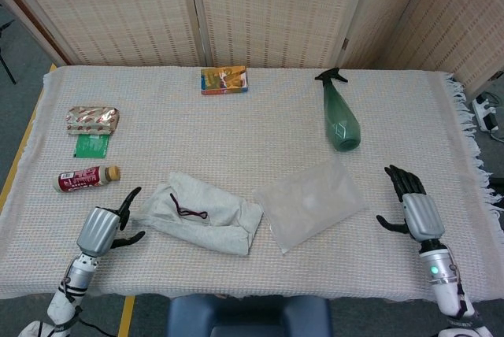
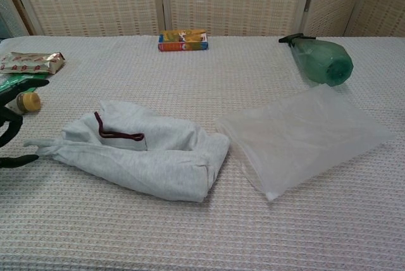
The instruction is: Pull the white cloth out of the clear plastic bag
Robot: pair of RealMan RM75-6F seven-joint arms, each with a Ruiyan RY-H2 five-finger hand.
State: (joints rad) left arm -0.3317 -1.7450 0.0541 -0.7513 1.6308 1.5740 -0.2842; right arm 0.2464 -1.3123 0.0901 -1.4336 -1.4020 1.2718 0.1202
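White cloth [image 1: 206,213] beside clear bag [image 1: 310,201], left hand [image 1: 101,227] spread, right hand [image 1: 416,208] spread, head view only

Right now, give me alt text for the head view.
White cloth lies fully out of the flat clear bag beside it; the left hand and right hand are open, holding nothing.

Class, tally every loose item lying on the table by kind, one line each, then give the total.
Cloth: 1, white cloth
Bag: 1, clear plastic bag
Bottles: 2, green spray bottle, small bottle
Box: 1, box
Packets: 2, foil packet, green packet
Total: 7
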